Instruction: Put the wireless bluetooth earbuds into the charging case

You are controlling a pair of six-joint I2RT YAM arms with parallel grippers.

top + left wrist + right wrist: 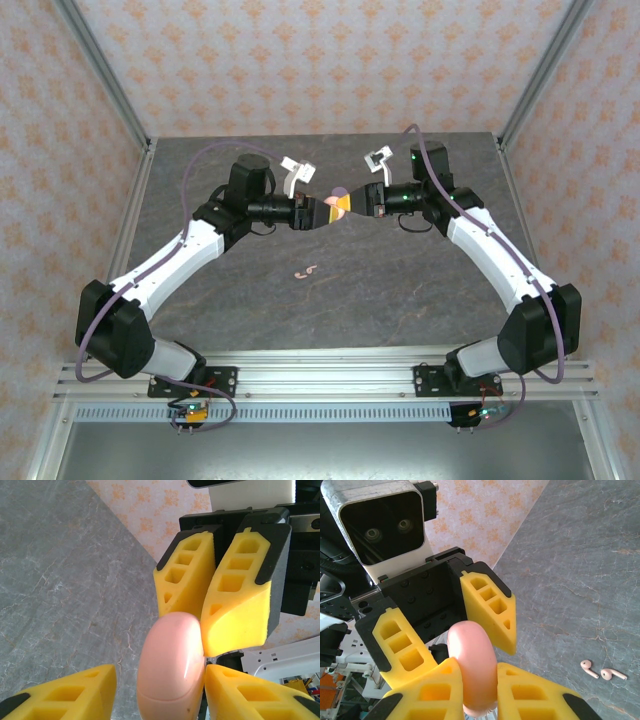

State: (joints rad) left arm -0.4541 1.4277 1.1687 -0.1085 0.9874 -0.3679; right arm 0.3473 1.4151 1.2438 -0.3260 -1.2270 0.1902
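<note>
A rounded pale pink charging case [338,205] hangs in mid-air above the table's middle, between both grippers, which meet tip to tip. My right gripper [476,672] is shut on the case [470,655], one yellow pad pressed to each side. My left gripper [160,680] stands open around the case [172,665]: its right pad touches, while a gap shows at its left pad [95,685]. Two pale pink stemmed earbuds [306,270] lie side by side on the grey tabletop, nearer the arm bases. In the right wrist view the same earbuds [601,671] lie at the lower right.
The grey stone-patterned table [400,300] is fenced by patterned walls and metal corner posts [105,70]. The left arm's wrist camera housing [382,525] sits close in front of the right wrist. An aluminium rail [320,375] carries both arm bases at the near edge.
</note>
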